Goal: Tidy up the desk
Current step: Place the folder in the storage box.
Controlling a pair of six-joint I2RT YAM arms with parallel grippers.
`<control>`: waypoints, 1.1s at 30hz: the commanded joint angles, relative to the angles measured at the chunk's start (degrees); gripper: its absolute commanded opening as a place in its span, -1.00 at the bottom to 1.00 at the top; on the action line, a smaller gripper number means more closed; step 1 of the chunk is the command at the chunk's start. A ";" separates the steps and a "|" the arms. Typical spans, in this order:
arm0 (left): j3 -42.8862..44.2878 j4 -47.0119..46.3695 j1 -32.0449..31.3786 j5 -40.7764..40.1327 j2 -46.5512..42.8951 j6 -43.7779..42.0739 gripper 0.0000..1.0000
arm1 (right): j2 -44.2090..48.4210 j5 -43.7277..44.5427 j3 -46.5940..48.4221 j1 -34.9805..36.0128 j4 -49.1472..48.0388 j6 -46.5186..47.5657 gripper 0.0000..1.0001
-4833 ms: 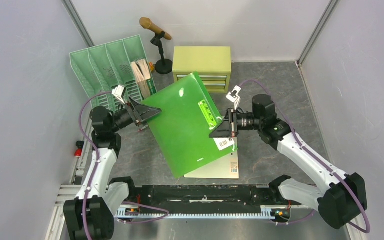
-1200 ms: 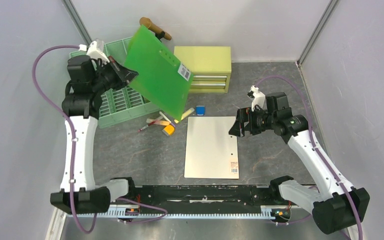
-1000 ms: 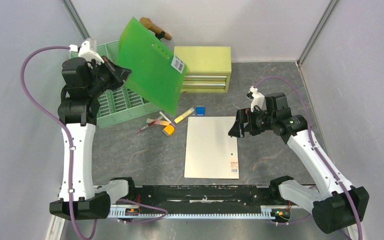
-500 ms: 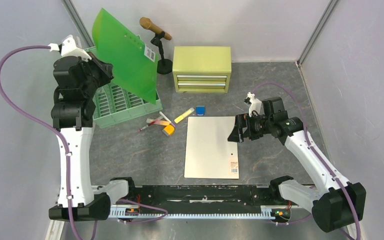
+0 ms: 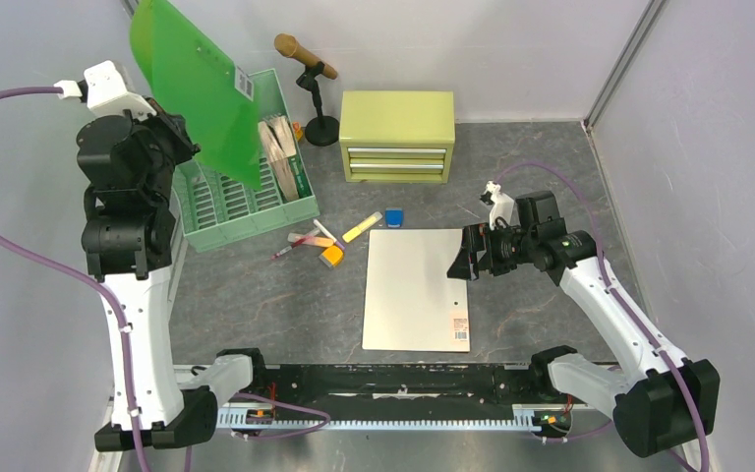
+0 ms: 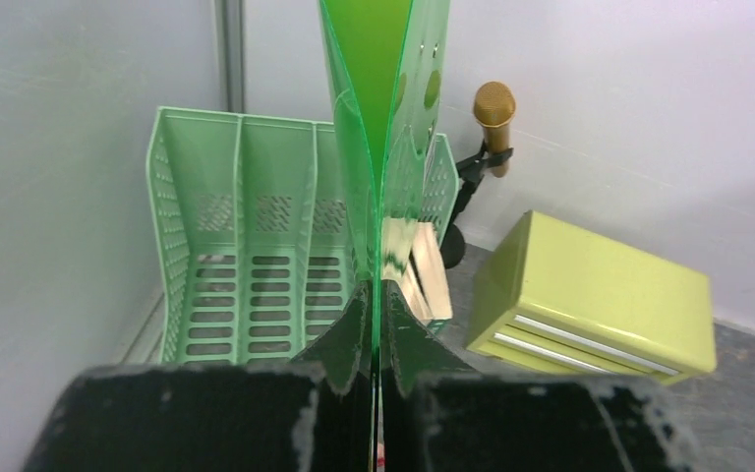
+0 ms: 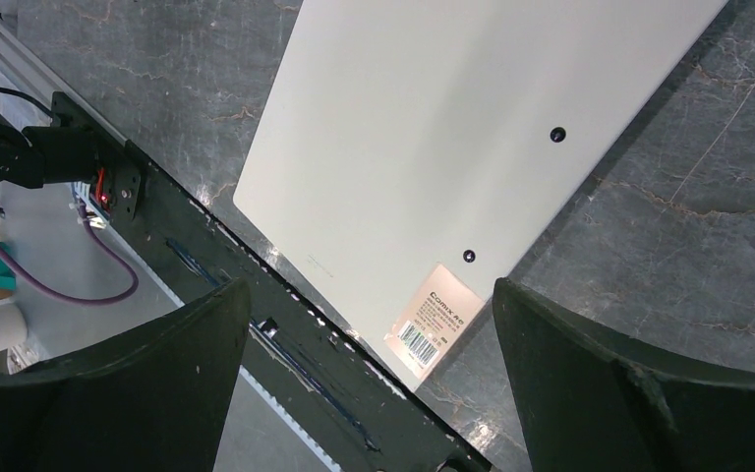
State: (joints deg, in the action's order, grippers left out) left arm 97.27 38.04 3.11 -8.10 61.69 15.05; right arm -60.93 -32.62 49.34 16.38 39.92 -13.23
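Observation:
My left gripper [image 5: 185, 146] is shut on the lower edge of a bright green folder [image 5: 197, 84], which stands nearly upright in the air over the green file rack [image 5: 241, 202]. In the left wrist view the folder [image 6: 383, 118] rises edge-on from between the fingers [image 6: 354, 329], above the rack's slots [image 6: 256, 285]. A cream folder [image 5: 415, 290] lies flat on the dark grey desk [image 5: 275, 305]. My right gripper [image 5: 460, 264] hovers open at that folder's right edge. The right wrist view has the cream folder [image 7: 452, 147] below the gripper [image 7: 369, 290], with nothing held.
A yellow-green two-drawer cabinet [image 5: 397, 135] stands at the back, and a microphone on a stand [image 5: 305, 57] is to its left. Pens, an orange piece [image 5: 331, 257] and a blue block [image 5: 394, 215] lie loose between the rack and the cream folder. Pale sheets [image 5: 277, 147] fill the rack's right slot.
The left arm has carried the green folder up and to the left, from over the desk to above the file rack, turning it more upright. The right gripper has opened and moved down and sideways.

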 commanded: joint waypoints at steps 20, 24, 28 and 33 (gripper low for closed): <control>-10.58 -6.29 -0.22 -5.93 -2.16 -3.18 -0.96 | 0.35 -2.24 -1.27 -0.12 -2.13 -0.86 0.97; -11.18 -7.27 -0.23 -3.68 -1.54 -3.19 -0.95 | 0.10 -3.08 -1.27 -0.15 -2.87 -1.59 0.97; -11.19 -7.12 -0.22 -5.26 -0.66 -2.88 -0.96 | -0.14 -3.17 -1.27 -0.12 -2.96 -1.69 0.97; -11.70 -7.79 -0.22 -7.60 -0.22 -2.46 -0.95 | -0.11 -3.23 -1.26 -0.12 -2.86 -1.76 0.97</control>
State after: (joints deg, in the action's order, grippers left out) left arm 85.30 36.34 3.05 -13.61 61.58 11.31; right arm -60.97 -34.74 48.18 16.38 38.65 -14.72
